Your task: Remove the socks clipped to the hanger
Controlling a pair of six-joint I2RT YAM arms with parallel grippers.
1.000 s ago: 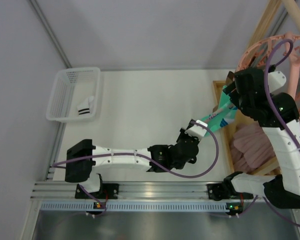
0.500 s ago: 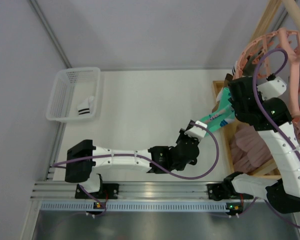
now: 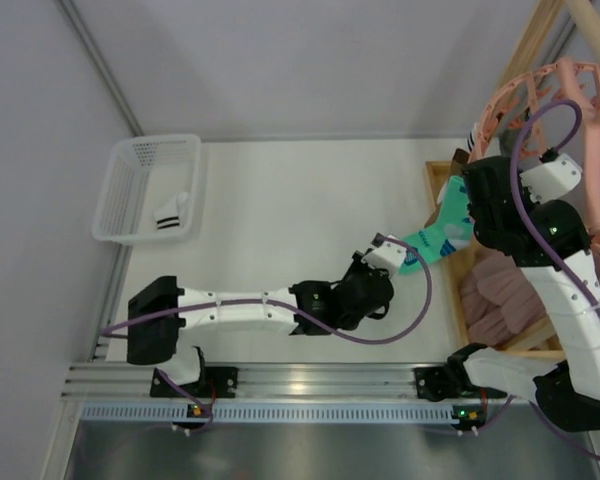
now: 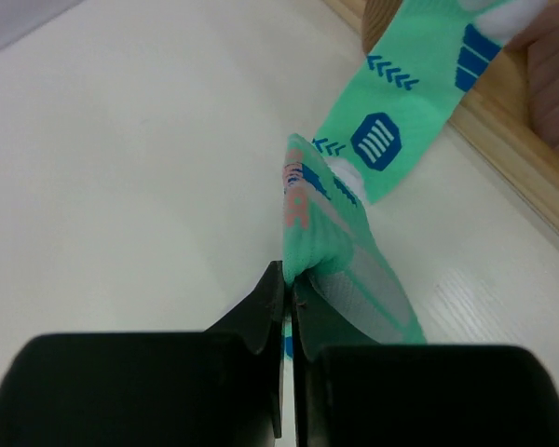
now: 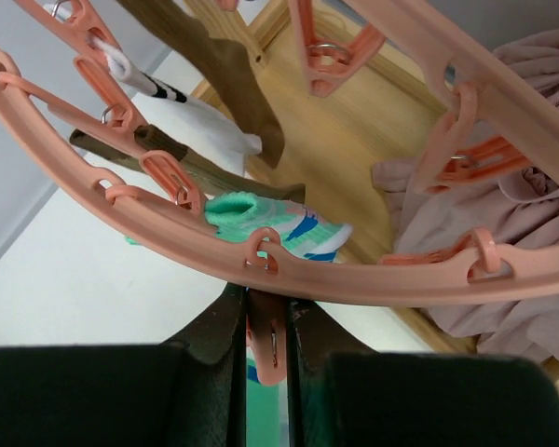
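Note:
A mint-green sock (image 4: 338,226) with blue marks hangs loose from my left gripper (image 4: 288,270), shut on its end, free of the hanger. In the top view this sock (image 3: 435,236) no longer runs taut between the left gripper (image 3: 393,254) and the right gripper (image 3: 470,205). The salmon-pink hanger (image 5: 401,279) curves across the right wrist view. Just under its ring, my right gripper (image 5: 265,300) is shut on a pink clip (image 5: 268,349). Another mint sock (image 5: 272,220), a brown sock (image 5: 235,86) and a white sock with dark stripes (image 5: 154,88) hang from other clips.
A white basket (image 3: 130,160) at the back left holds a white striped sock (image 3: 173,213). A wooden frame (image 3: 536,42) carries the hanger (image 3: 552,82). Below it, pink cloth (image 3: 500,295) lies in a wooden tray (image 3: 450,270).
My right gripper has closed onto the clip under the ring. The left arm has drawn back slightly to the left, holding the sock throughout.

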